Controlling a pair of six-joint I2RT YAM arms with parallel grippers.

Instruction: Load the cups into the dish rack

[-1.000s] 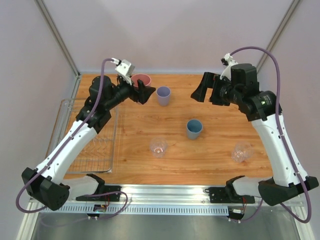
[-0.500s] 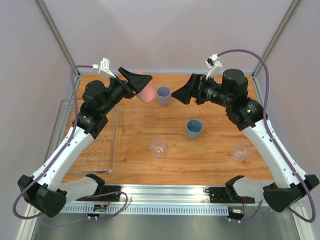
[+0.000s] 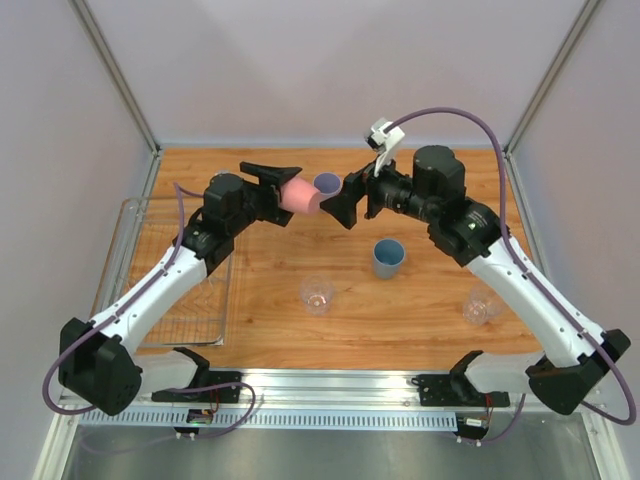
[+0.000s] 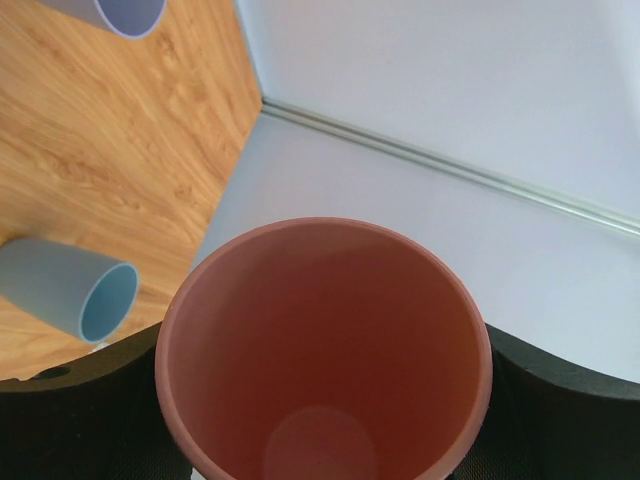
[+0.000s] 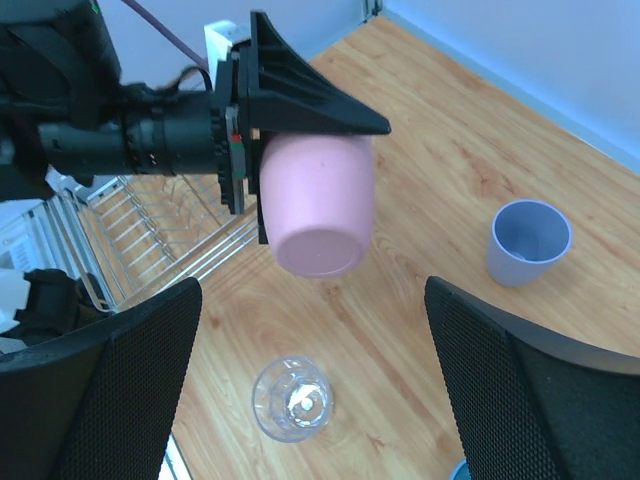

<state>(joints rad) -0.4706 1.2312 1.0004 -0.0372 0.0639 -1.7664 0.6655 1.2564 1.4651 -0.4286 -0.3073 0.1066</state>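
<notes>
The right arm has swung in toward the middle since the earlier pictures. The pink cup [image 3: 300, 196] has come off the tabletop [image 3: 430, 305] and now hangs in the air, tipped over on its side.

The left end effector [image 3: 288, 193] is squeezed onto the pink cup, one finger on its far side and one on its near side. The cup's long way runs left to right. Its open mouth points left, back at the left arm. Its flat bottom points right.

The right end effector [image 3: 340, 198] is spread wide and holds nothing. It sits just to the right of the cup's bottom and looks straight at it. The two are close but not touching.

The dish rack [image 3: 228, 290] lies to the left and nearer, under the left arm, so the left arm is the closer one to it. From the cup, the rack is down, left and near.

I think the next move depends on that small gap. If the right arm is going to take the cup, it only has to slide left along the cup's long way.

The lavender cup [image 3: 327, 183] stands just behind the pink one. The blue cup [image 3: 388, 257] and two clear cups [image 3: 316, 295] [image 3: 482, 305] wait on the tabletop.
</notes>
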